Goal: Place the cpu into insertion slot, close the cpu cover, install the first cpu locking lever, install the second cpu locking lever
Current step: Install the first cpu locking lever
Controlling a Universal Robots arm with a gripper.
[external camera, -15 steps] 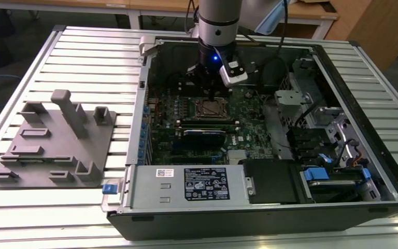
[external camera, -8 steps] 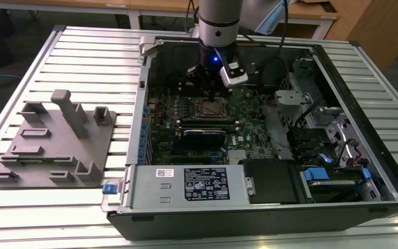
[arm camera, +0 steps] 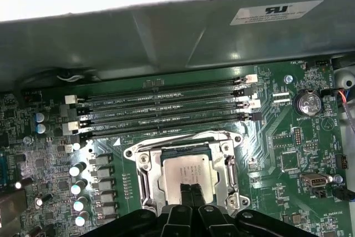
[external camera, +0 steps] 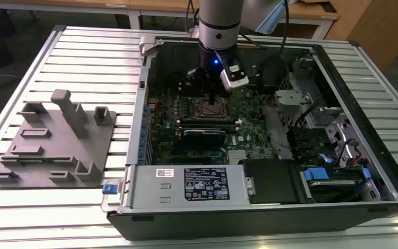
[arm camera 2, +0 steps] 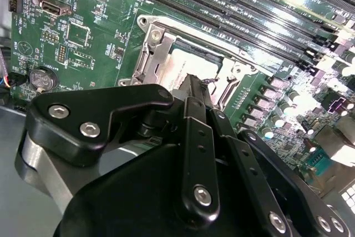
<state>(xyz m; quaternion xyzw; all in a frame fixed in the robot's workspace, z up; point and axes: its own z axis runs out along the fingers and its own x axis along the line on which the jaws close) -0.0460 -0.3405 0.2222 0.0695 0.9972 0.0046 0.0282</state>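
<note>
Even overhead light; glare on memory slots (arm camera 2: 277, 4); mild blur.

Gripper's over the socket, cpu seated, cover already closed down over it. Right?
Yes. The gripper is over the insertion slot and the cpu sits in it, and the cpu cover is closed over it: the first wrist view shows the chip's top through the cover's hole.

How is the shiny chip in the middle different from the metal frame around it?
The cpu is a solid, flat, silvery square; the cpu cover is a frame with a big square hole. The cpu is smaller and sits inside; the cpu cover is larger and rings it. The hand's tips hang over the cpu, not the cpu cover. Both are silvery metal and lie flat.
</note>
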